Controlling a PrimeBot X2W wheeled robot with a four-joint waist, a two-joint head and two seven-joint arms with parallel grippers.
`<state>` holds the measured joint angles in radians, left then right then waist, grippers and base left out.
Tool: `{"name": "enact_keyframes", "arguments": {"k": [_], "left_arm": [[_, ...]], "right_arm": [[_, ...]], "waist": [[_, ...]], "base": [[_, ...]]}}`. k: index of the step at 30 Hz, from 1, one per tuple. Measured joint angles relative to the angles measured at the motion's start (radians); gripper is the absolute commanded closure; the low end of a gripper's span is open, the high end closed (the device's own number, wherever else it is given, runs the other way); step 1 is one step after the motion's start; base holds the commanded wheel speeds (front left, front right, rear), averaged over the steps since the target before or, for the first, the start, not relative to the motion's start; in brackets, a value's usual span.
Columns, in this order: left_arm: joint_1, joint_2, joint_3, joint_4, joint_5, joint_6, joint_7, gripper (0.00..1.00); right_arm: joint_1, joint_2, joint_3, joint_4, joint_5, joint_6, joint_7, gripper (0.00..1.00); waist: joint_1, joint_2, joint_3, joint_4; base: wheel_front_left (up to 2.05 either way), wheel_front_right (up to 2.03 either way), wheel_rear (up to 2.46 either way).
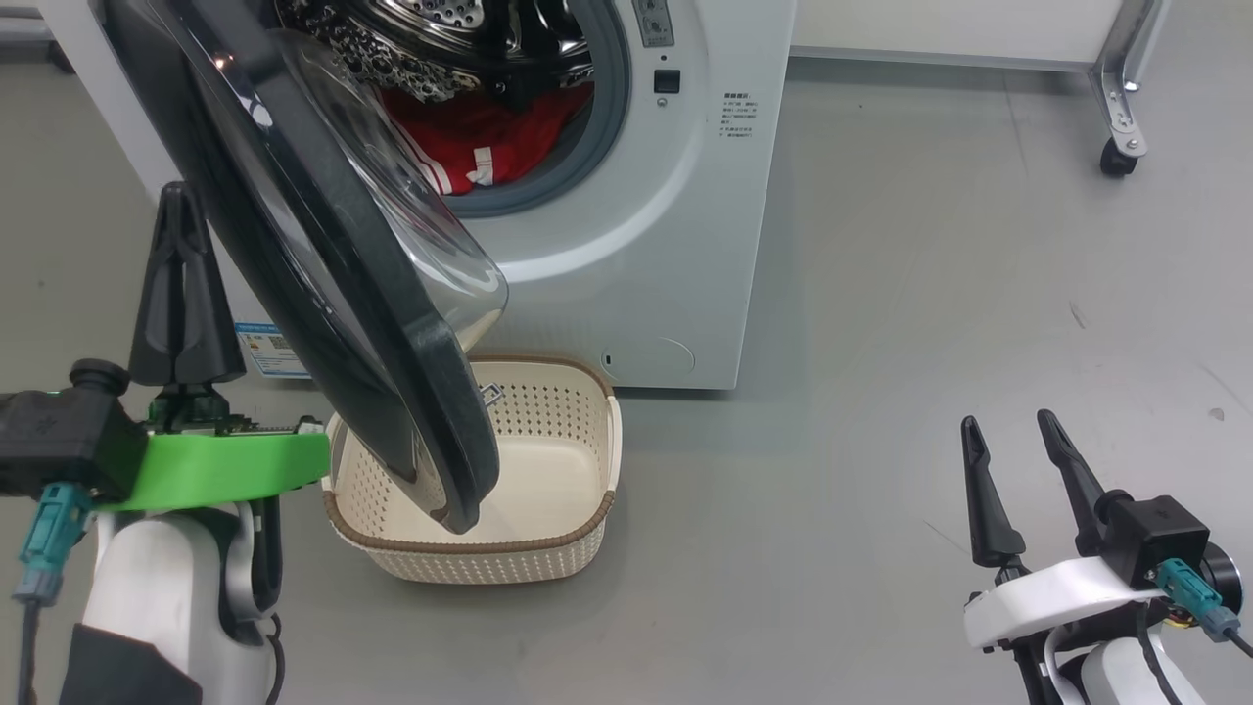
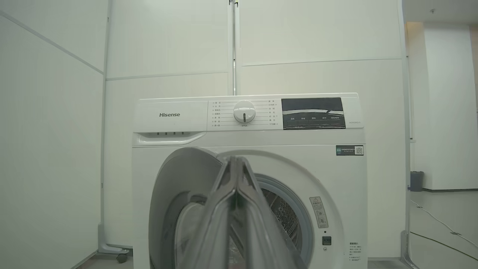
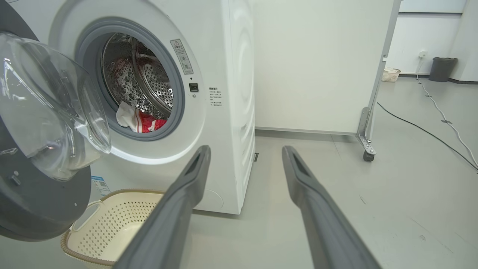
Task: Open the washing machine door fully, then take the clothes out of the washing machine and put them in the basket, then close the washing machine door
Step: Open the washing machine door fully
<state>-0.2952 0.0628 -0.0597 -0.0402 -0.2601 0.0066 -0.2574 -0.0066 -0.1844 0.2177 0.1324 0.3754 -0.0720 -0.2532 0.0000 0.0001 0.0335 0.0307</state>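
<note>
Left tool (image 1: 179, 201) pinched together, right tool (image 1: 1008, 421) wide — grey floor (image 1: 881, 294) (white wall panels (image 2: 168, 37)).

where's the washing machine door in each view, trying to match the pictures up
head view: washing machine door slants from upper left to centre, open, its lower end in front of the basket.
left wrist view: door at lower left of centre, a grey arc beside the drum opening.
right wrist view: door at the left edge, its glass bowl facing the opening.
shared landmark: small black latch square right of the opening.
</note>
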Motion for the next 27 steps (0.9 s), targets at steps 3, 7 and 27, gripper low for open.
{"name": "enact_keyframes", "arguments": {"k": [3,7,27], "left_arm": [[-0.009,-0.003,-0.017,-0.006,0.003,-0.004,0.0,1.0],[-0.019,-0.006,-0.046,-0.018,0.007,-0.013,0.0,1.0],[-0.043,-0.015,-0.261,0.02,0.011,-0.065,0.113,1.0]], "right_arm": [[0.0,0.002,0.0,0.003,-0.003,0.001,0.0,0.0],[0.0,0.004,0.0,0.006,-0.008,0.009,0.0,0.0],[0.014,0.026,-0.002,0.014,-0.013,0.02,0.0,0.0]], "waist": [[0.0,0.0,-0.006,-0.003],[0.0,0.0,-0.011,-0.007],[0.0,0.0,0.0,-0.033]], "base": [[0.0,0.0,0.0],[0.0,0.0,0.0],[0.0,0.0,0.0]]}}
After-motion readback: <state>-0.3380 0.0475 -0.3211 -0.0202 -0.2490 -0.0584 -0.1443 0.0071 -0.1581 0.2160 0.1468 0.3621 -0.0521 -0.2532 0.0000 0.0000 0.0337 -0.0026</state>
